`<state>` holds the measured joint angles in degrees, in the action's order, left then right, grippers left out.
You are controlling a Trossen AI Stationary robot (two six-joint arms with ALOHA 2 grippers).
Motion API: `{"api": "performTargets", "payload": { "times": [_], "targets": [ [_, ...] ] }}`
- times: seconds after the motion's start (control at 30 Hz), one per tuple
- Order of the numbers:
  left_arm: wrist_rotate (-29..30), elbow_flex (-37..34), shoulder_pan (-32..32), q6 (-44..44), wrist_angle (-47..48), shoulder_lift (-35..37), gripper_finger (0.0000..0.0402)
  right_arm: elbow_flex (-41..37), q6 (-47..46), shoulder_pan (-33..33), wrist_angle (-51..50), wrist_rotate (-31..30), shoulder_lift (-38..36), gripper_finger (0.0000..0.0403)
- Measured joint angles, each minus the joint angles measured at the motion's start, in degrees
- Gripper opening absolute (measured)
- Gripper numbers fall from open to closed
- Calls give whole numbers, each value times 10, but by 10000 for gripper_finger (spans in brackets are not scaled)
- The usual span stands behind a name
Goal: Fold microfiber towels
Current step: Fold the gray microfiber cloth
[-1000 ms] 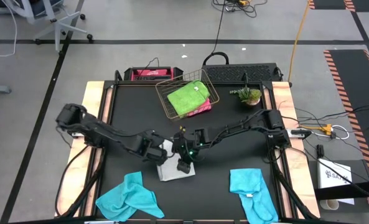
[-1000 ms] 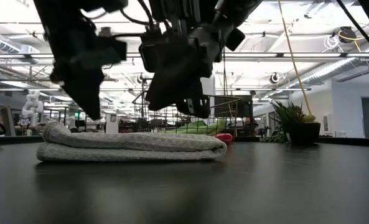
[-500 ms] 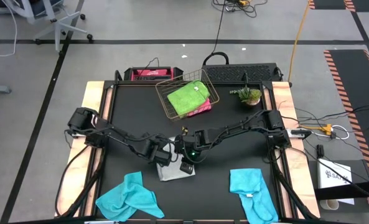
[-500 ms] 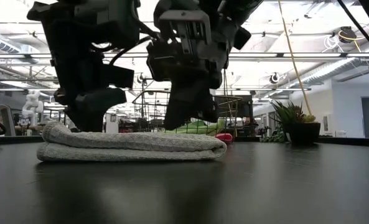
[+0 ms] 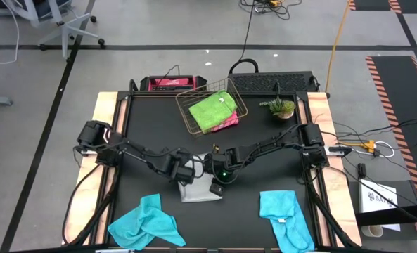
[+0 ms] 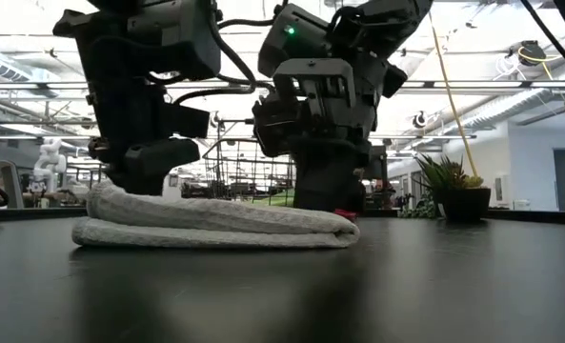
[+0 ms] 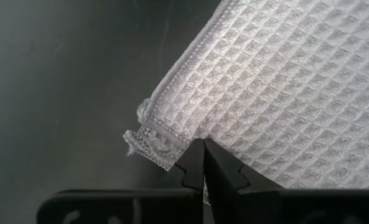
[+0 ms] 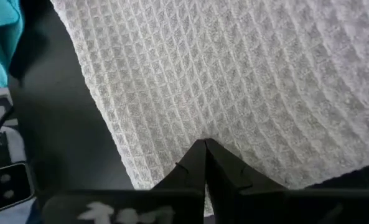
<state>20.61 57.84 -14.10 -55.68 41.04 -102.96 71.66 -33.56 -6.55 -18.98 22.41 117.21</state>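
Both sets of jaws are clenched on the light grey towel (image 5: pixel 197 191). In the left wrist view the left gripper (image 7: pixel 203 163) pinches the cloth just inside a frayed, stitched corner; in the right wrist view the right gripper (image 8: pixel 205 157) bites into the waffle-weave cloth near a corner, its dark fingers (image 8: pixel 224 168) meeting in a point. From above, most of the grey towel is hidden under the two wrists, and the jaws themselves cannot be made out there. The low view alone shows the cloth as a flat folded slab with rounded edges, lying on the dark matte tabletop (image 6: pixel 282 295) near its middle. Two turquoise towels (image 5: pixel 146 223) lie crumpled near the front edge, well apart, the right one cut off by the frame. At the back, a lime green towel (image 5: pixel 213 109) fills a copper wire basket (image 5: pixel 185 116), a pink towel (image 5: pixel 229 123) peeking from beneath. A small potted plant (image 5: pixel 281 108) stands just beside the basket.
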Motion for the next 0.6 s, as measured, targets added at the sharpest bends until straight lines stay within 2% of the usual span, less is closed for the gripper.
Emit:
{"api": "performTargets", "payload": {
  "times": [0.13, 0.27, 0.43, 0.6],
  "targets": [
    [-20, -1, 3, 37, -66, 0, 18, -12, -15, -5, -11, 23, -16, 0],
    [-35, -1, 2, 52, -119, -2, 4, -34, -22, -9, -22, 11, -59, 0],
    [-30, -1, 5, 54, -124, -2, 14, -68, -45, -5, -29, -56, -127, 0],
    [-30, 18, 6, 88, -121, -3, 9, -103, -63, 0, -16, -62, -188, 0]
  ]
}}
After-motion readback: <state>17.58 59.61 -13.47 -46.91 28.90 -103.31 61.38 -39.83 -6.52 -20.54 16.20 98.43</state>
